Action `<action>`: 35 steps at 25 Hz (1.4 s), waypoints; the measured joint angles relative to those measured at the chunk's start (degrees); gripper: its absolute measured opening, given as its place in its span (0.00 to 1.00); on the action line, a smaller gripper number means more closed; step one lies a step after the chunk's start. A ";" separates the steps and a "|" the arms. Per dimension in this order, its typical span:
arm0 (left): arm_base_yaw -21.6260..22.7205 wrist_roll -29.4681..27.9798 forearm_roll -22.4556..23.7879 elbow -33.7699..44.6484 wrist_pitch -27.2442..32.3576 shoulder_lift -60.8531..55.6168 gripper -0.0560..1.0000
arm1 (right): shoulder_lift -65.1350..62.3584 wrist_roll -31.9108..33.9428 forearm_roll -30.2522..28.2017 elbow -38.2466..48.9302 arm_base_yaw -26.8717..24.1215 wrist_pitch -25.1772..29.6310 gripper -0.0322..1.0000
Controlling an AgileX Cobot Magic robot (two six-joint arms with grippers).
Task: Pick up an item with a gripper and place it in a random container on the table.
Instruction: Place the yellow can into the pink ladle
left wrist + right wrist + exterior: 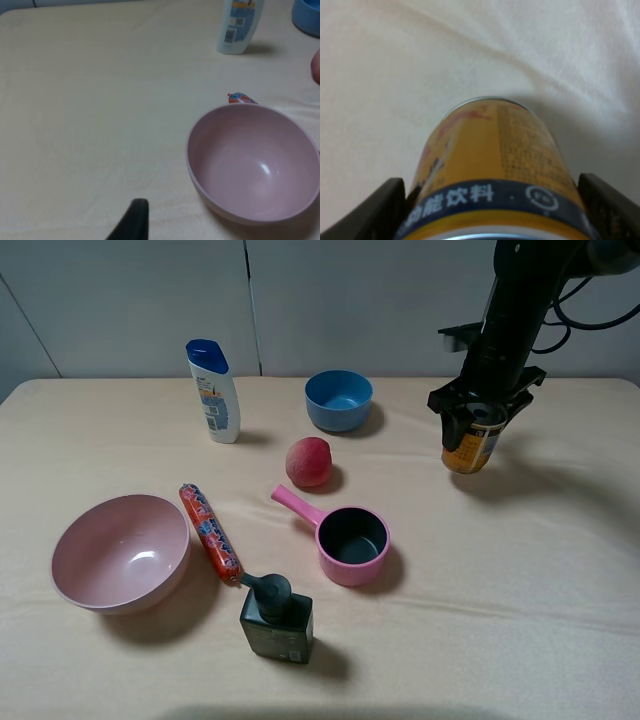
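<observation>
The right pincer [477, 428] is clamped on a small cylindrical tin can [468, 453] with a yellow-orange and dark label, at the far right of the bench [560, 580], which is covered by a beige, slightly wrinkled cloth. In the high view the black arm and pincer cover part of the can's top, but most of its side shows. Whether its base touches the cloth cannot be told. In the right wrist view the tin can [492, 160] fills the lower middle of the frame, with a black finger [609, 207] pressed against each side. Both fingers and the silver rim are cut off at the frame edge. The label print is blurred apart from a dark band with white characters.

The small pink saucepan [347, 571], dark grey inside, stands upright near the middle of the bench, well apart from the can. The end of its long handle lies near a round reddish fruit [309, 461].

The left pincer [132, 222] shows only as one dark finger tip at the frame edge, so I cannot tell whether it is apart or together. Beside it sits a large pink bowl [192, 150], cut off at one side. The tip of a red wrapped sausage [241, 98] pokes out from behind the bowl's rim. Farther off stands a white shampoo bottle [237, 30] with its cap out of frame.
</observation>
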 joint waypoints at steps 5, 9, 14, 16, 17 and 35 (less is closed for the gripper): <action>0.00 0.00 0.00 0.00 0.00 0.00 1.00 | -1.84 0.00 1.45 0.00 0.00 2.36 0.52; 0.00 0.00 0.00 0.00 0.00 0.00 1.00 | -2.98 0.95 2.12 0.00 0.39 2.57 0.52; 0.00 0.00 0.00 0.00 0.00 0.00 1.00 | -5.42 3.26 1.90 0.00 3.57 2.57 0.52; 0.00 0.00 0.00 0.00 0.00 0.00 1.00 | -6.05 3.49 1.90 -0.27 4.83 2.71 0.52; 0.00 0.00 0.00 0.00 0.00 0.00 1.00 | -6.15 3.54 1.82 -0.65 5.48 2.90 0.52; 0.00 0.00 0.00 0.00 0.00 0.00 1.00 | -9.47 8.82 1.32 -6.58 16.90 2.91 0.52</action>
